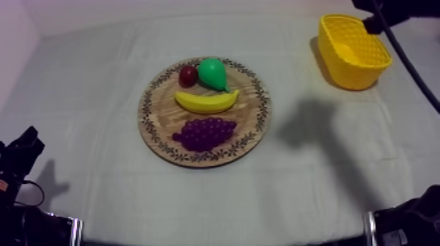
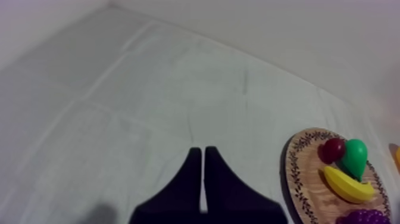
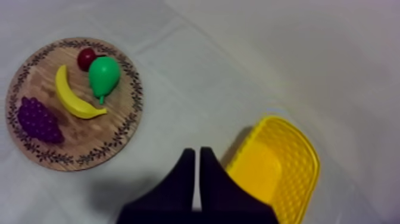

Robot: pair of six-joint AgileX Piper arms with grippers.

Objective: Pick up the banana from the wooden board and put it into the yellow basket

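Note:
The yellow banana (image 1: 206,101) lies across the middle of the round wooden board (image 1: 160,114), between the green pear (image 1: 213,73) and the purple grapes (image 1: 204,133). The empty yellow basket (image 1: 357,49) stands at the far right. My right arm (image 1: 386,13) reaches in above the basket. My right gripper (image 3: 194,152) is shut on nothing, hanging high over the cloth between the board (image 3: 36,74) and the basket (image 3: 274,170), well away from the banana (image 3: 71,98). Low at the left, my left gripper (image 2: 203,150) is shut on nothing; the banana (image 2: 348,186) lies far off to its side.
A small red fruit (image 1: 188,76) touches the pear at the board's far side. Bare cloth (image 1: 85,98) spreads left of the board and between the board and the basket. The right arm's shadow (image 1: 314,121) falls beside the board.

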